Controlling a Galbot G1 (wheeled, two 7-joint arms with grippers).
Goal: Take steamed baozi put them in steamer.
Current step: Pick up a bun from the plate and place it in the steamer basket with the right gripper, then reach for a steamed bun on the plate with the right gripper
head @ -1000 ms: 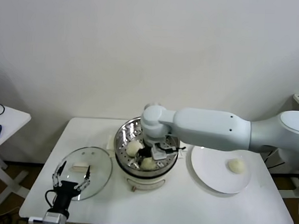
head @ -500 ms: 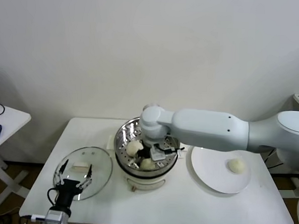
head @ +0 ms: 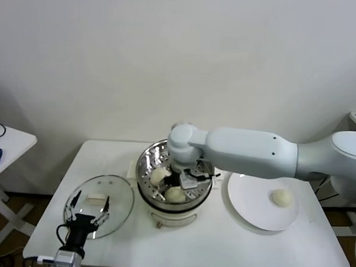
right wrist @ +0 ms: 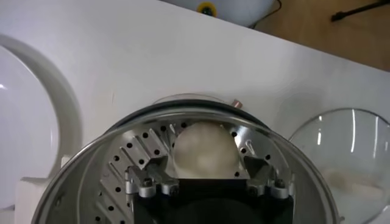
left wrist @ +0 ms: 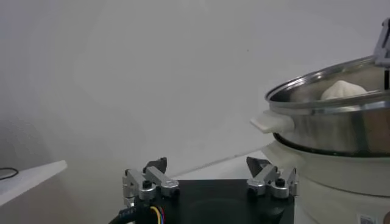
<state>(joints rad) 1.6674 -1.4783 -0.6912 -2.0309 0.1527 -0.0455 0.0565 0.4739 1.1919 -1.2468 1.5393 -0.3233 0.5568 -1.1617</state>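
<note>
Table point(head: 250, 246): white, seen bearing the steamer at its middle, a glass lid to the robot's left and a white plate to its right.
Steamer point(head: 154, 200): a shiny steel pot on a white base, its perforated tray shown clearly in the right wrist view.
Plate point(head: 246, 201): one baozi point(head: 282, 198) is seen lying on it.
Glass lid point(head: 119, 199): laid flat.
Baozi in steamer point(right wrist: 204, 150): round, smooth, off-white; it is seen resting on the tray. A second one point(head: 158, 175) lies just beside it.
Right gripper point(right wrist: 208, 170): lowered into the pot, fingers spread either side of the bun, grip released.
Left gripper point(head: 86, 211): parked over the lid's near edge, fingers spread, nothing held.
</note>
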